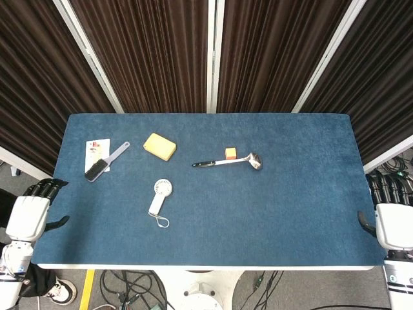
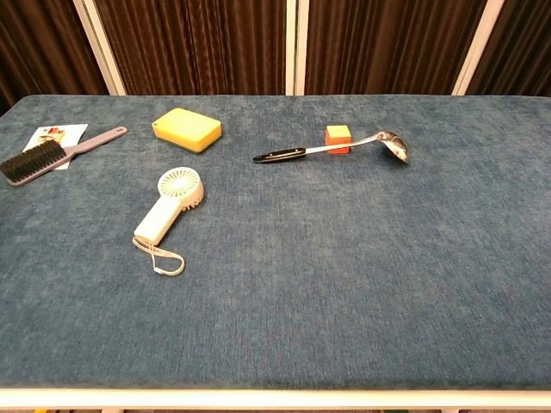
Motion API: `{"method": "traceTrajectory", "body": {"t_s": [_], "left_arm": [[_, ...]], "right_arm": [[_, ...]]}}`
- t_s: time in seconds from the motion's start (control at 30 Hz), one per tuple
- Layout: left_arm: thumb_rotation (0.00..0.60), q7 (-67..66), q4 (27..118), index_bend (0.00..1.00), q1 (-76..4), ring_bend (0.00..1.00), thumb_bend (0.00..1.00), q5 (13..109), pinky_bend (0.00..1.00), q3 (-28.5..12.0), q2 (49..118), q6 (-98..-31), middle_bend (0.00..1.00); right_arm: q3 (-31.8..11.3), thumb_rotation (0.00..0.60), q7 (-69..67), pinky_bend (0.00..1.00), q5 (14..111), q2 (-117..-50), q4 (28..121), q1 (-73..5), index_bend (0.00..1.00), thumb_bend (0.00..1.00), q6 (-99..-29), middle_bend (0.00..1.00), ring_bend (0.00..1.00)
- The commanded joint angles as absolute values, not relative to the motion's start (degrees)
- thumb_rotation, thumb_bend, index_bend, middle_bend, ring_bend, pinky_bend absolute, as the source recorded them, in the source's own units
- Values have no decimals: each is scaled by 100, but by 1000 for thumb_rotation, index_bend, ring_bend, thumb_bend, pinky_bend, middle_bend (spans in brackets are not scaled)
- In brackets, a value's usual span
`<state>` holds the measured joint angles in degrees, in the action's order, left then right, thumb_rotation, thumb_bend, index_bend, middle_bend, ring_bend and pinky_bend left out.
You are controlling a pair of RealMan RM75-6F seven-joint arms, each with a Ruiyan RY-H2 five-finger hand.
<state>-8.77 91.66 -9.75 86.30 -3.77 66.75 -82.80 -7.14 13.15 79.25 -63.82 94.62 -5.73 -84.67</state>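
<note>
Presently: left hand (image 1: 29, 213) at the bench (image 1: 271, 206) edge, eight o'clock, fingers loosely apart, holding nothing; the brush (image 1: 103, 163) lies nearest, at its one o'clock. Right hand (image 1: 392, 216) at four o'clock, likewise empty and unclenched. Fan (image 1: 159, 199) mid-bench; ladle (image 1: 229, 161) at its two o'clock.

Left robot hand (image 1: 29, 216) low at left, right robot hand (image 1: 392, 219) at right, dark fingers loosely apart, holding nothing
</note>
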Motion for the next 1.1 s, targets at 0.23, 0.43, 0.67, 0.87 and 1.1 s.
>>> {"method": "traceTrajectory", "body": {"t_s": [0.23,0.43,0.67,0.87,1.1], "left_arm": [[600,-846,9147,231,-1015,173,19,8627,309,-345,6774,-8221,217],[600,-829,9152,230,-1015,173,18,8659,319,-293,6782,-8196,218],[600,-921,9305,230,-1090,224,18,8685,381,-176,6745,-7951,256],[600,-1029,9342,230,-1277,389,44,8748,504,-91,6927,-7599,353],[600,-1464,9684,224,-1748,815,252,8979,748,147,6942,-6716,780]], "right_arm": [[-658,600,1255,0,7901,-6320,9462,-557,0,232,-8370,0,0],[-673,600,1175,0,7909,-6339,9412,-595,0,232,-8323,0,0],[-664,600,1196,0,7893,-6379,9420,-614,0,232,-8291,0,0],[-636,600,1367,0,7929,-6348,9501,-682,0,232,-8193,0,0],[-625,600,1429,0,7876,-6380,9542,-732,0,233,-8093,0,0]]}}
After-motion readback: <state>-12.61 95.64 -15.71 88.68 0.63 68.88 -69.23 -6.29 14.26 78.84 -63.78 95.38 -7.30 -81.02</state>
